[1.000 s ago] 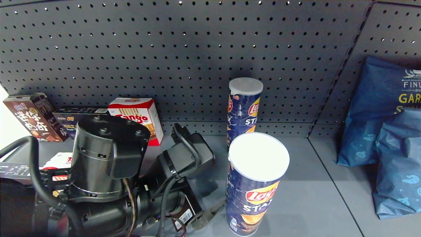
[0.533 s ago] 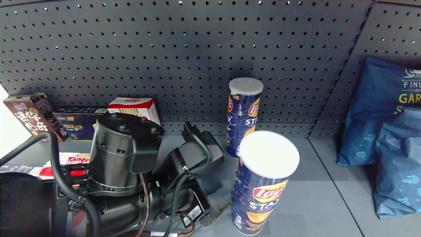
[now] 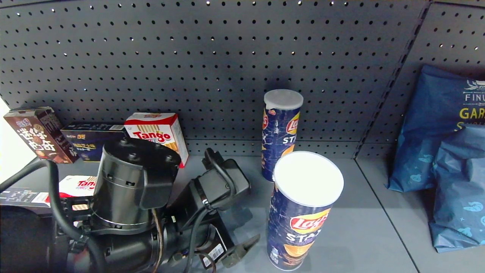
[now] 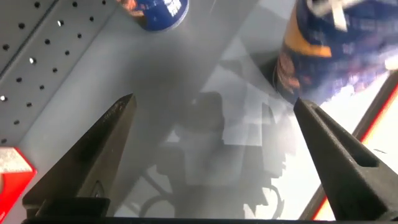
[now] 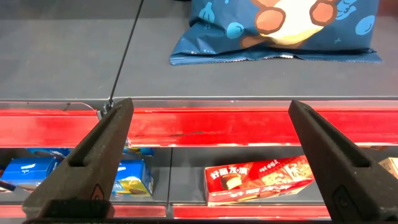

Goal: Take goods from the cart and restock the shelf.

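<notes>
Cardboard tube with a plastic lid, the front chips can (image 3: pixel 303 212), standing upright toward the front edge of the shelf (image 3: pixel 360 227), second chips can (image 3: pixel 282 132) right behind at the back edge against the pegboard (image 3: pixel 189 57). Probably light and fairly stiff, but tall and narrow, so tippy if bumped up high. Glossy wrap, looks kinda slick, and fragile contents, so no hard squeeze. Best bet imo: grab around the middle of the tube, pads flat on opposite sides, not up by the lid. Left gripper (image 4: pixel 214 102) parked low just beside the tube's base, jaws spread wide with nothing between them, no contact as far as can be told. Right gripper (image 5: pixel 209 107) also wide open and holding nothing, hanging in front of the red strip (image 5: pixel 249 118) along the shelf's front edge, blue snack bags (image 5: pixel 280 25) lying further back on the shelf
</notes>
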Controlling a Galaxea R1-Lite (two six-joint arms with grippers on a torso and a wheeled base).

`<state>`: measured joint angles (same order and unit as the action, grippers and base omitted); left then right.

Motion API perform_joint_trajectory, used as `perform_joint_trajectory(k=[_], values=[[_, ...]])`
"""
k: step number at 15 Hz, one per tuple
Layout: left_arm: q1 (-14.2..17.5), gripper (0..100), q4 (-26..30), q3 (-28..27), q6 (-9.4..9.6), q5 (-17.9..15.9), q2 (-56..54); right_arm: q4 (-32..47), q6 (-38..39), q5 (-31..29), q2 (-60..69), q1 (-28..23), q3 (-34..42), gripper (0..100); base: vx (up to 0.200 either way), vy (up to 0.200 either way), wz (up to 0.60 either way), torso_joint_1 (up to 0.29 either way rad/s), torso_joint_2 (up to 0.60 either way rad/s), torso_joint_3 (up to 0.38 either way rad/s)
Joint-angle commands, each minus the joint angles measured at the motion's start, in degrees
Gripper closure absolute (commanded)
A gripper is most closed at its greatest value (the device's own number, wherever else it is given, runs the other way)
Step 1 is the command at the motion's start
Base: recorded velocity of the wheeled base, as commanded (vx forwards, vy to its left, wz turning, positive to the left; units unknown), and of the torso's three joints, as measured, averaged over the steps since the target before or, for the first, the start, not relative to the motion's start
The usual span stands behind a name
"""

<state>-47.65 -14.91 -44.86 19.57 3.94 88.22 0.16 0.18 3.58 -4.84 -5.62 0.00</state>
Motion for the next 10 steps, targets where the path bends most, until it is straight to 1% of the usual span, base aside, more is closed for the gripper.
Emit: perform_joint_trajectory(k=[1,5,9,10], values=[[-0.1,0,-0.1,0.7,0.21,-0.1,-1.0,0.0,0.0,0.0,-0.1,0.0,0.0,0,0.0,0.0,0.0,0.0,0.0,0.0],[-0.5,0,-0.3,-0.5,0.47,-0.1,-0.6,0.0,0.0,0.0,-0.1,0.0,0.0,0,0.0,0.0,0.0,0.0,0.0,0.0],[-0.5,0,-0.3,-0.4,0.47,0.0,-0.4,0.0,0.0,0.0,-0.1,0.0,0.0,0,0.0,0.0,0.0,0.0,0.0,0.0],[-0.5,0,-0.2,0.4,0.39,0.0,-0.7,0.0,0.0,0.0,-0.1,0.0,0.0,0,0.0,0.0,0.0,0.0,0.0,0.0]])
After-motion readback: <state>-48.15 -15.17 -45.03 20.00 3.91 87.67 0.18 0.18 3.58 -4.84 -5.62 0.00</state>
